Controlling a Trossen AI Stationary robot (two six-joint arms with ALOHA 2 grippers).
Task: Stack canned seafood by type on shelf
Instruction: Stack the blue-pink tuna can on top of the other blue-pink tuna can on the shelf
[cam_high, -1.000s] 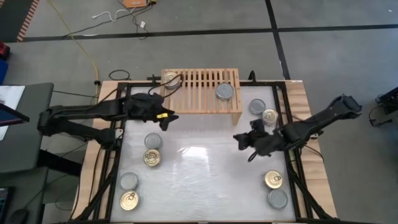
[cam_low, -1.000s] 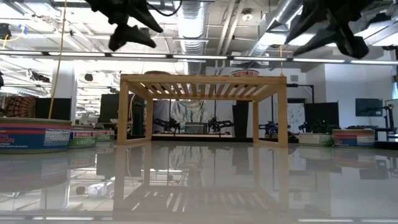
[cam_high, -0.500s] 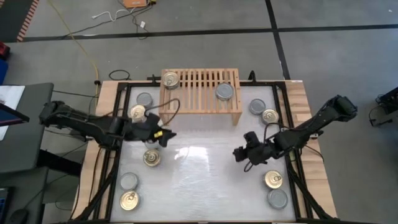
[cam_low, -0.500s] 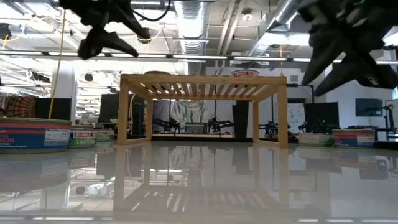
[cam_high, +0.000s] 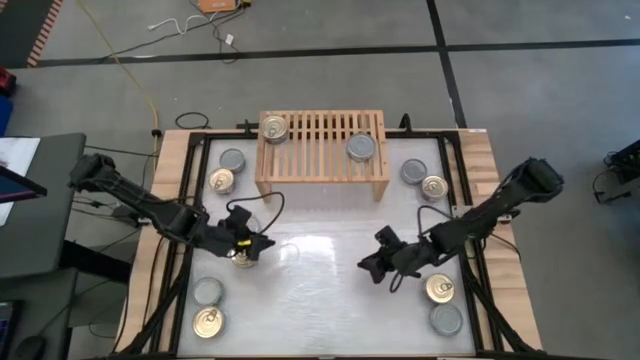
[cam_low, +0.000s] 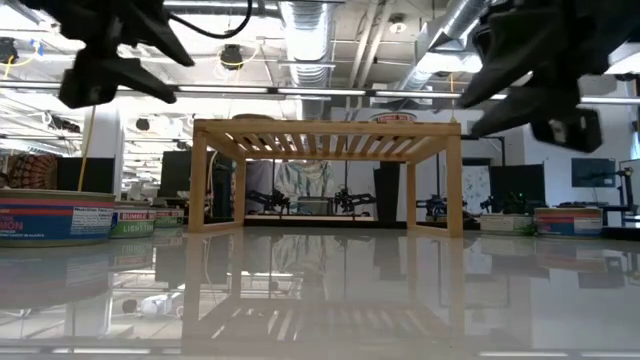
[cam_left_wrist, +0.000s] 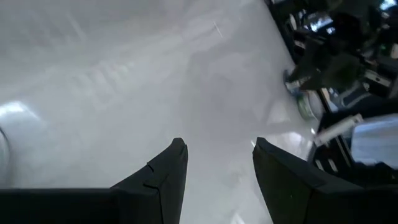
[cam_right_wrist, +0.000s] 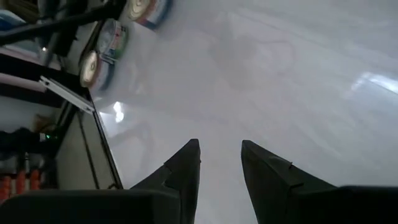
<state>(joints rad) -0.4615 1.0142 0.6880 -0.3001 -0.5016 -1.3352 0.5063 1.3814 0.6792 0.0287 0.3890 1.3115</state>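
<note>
Both arms have come back from the shelf toward the near half of the desk (cam_high: 320, 290) since one second ago, and neither one carries a can now. My left gripper (cam_high: 258, 241) has moved from the front left of the shelf (cam_high: 322, 146) down to the left side of the desk. It hangs just over a gold-top can (cam_high: 243, 258), which shows partly under it in the high view. In the left wrist view its fingers (cam_left_wrist: 163, 174) stand apart with only white desk between them, so it is partly open and holds nothing.

My right gripper (cam_high: 368, 266) has also gone lower and more to the centre. It is over bare desk, well apart from the shelf. The nearest cans to it are a gold-top can (cam_high: 440, 289) and a grey-top can (cam_high: 446, 319) at the right front corner, both beside the arm and not between the fingers. In the right wrist view the fingers (cam_right_wrist: 186, 167) have a narrow gap and nothing in it.

On the shelf I see two cans: a gold-top one (cam_high: 273, 128) at the left end and a grey-top one (cam_high: 361, 148) toward the right. Other cans lie on the desk at both sides of the shelf and in the left front corner.
</note>
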